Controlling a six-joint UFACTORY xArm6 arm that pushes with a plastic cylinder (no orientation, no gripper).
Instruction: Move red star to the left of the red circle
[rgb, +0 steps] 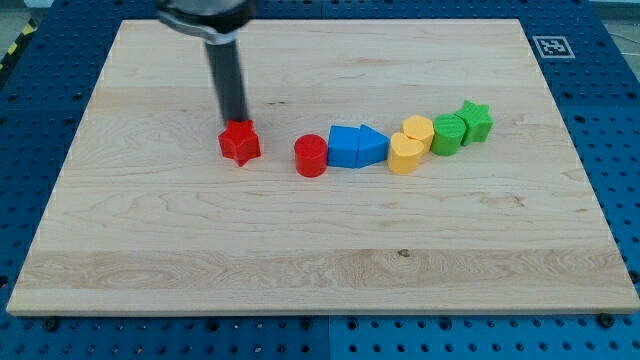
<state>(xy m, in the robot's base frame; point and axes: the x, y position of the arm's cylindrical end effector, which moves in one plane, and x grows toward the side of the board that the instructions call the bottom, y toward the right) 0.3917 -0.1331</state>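
The red star (240, 142) lies on the wooden board, left of the red circle (311, 156) with a gap of about one block width between them. My tip (236, 122) stands right at the star's top edge, touching or nearly touching it. The dark rod rises from there toward the view's top. The red circle is the left end of a row of blocks.
Right of the red circle runs a touching row: blue square (343, 146), blue triangle (373, 146), two yellow blocks (405, 154) (418, 130), green round block (448, 133), green star (475, 121). A marker tag (551, 46) sits at the board's top right corner.
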